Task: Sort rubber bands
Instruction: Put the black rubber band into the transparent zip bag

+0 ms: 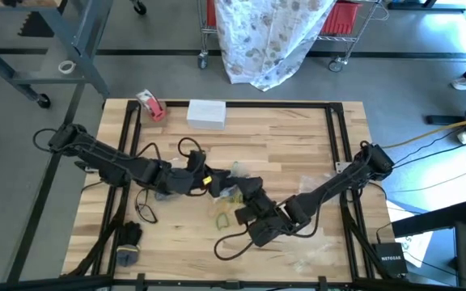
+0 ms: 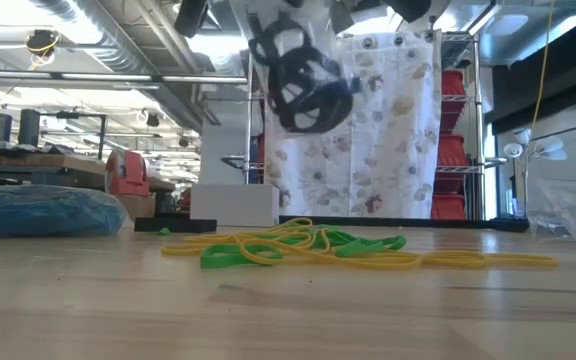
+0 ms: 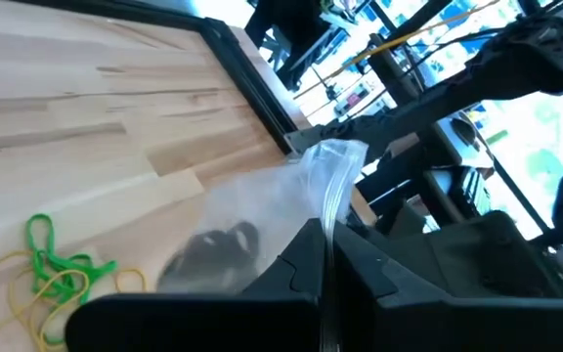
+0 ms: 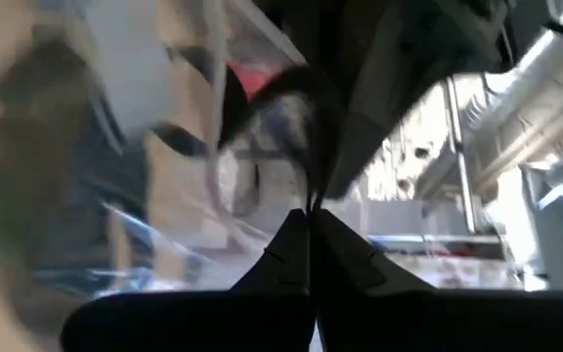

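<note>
While the left pincer (image 3: 323,279) is clenched on the rim of a clear plastic bag (image 3: 262,210) with black rubber bands (image 3: 218,249) inside, the right pincer (image 4: 309,230) is pinched tight on the bag's film. Both meet above mid-tabletop (image 1: 281,133). Under them, green and yellow rubber bands (image 2: 308,246) lie tangled on the wood.

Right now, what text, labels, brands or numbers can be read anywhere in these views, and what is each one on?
"NETGEAR": on the dark box on the floor beside the table's near right corner, high view.
White box at the far edge of the table: no readable print.
Red-and-white tape roll: any print is too small to read.
Low view and both wrist views: nothing readable.
</note>
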Motion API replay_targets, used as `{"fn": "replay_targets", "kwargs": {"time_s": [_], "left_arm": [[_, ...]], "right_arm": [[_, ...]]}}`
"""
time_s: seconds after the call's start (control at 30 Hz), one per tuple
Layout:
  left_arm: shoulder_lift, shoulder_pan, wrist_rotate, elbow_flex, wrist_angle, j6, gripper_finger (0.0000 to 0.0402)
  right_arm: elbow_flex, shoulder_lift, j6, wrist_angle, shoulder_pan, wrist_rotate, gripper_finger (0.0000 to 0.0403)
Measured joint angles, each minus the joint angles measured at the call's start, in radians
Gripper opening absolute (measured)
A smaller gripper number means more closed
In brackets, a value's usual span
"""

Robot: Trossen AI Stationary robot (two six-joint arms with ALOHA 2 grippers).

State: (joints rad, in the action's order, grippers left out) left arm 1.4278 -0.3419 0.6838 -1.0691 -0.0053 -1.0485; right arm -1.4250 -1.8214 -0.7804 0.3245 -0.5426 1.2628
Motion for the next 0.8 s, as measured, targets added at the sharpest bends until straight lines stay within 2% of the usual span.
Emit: {"fn": "replay_targets", "kwargs": {"time_s": [0.1,0.27,0.37,0.47,0.57,0.8], "left_arm": [[0.001,0.01,-0.001,0.0,-0.007,-0.004,0.0001],[0.001,0.01,0.0,0.0,-0.002,-0.002,0.0001],[0.001,0.003,0.0,0.0,-0.005,0.004,0.0001],[0.001,0.001,0.0,0.0,-0.015,0.012,0.0001],[0.001,0.001,0.0,0.0,-0.014,0.016,0.0001],[0.007,0.001,0.0,0.0,-0.011,0.016,0.0001]], "right_arm": [[0.0,0.0,-0.034,0.01,0.0,0.004,0.0003],[0.0,0.0,-0.029,0.167,0.005,0.018,0.0003],[0.0,0.0,0.034,0.273,0.012,0.022,0.0003],[0.0,0.0,0.076,0.32,0.015,0.077,0.0003],[0.0,0.0,0.039,0.285,0.013,0.101,0.0003],[0.0,0.0,-0.124,0.078,0.013,-0.076,0.0003]]}}
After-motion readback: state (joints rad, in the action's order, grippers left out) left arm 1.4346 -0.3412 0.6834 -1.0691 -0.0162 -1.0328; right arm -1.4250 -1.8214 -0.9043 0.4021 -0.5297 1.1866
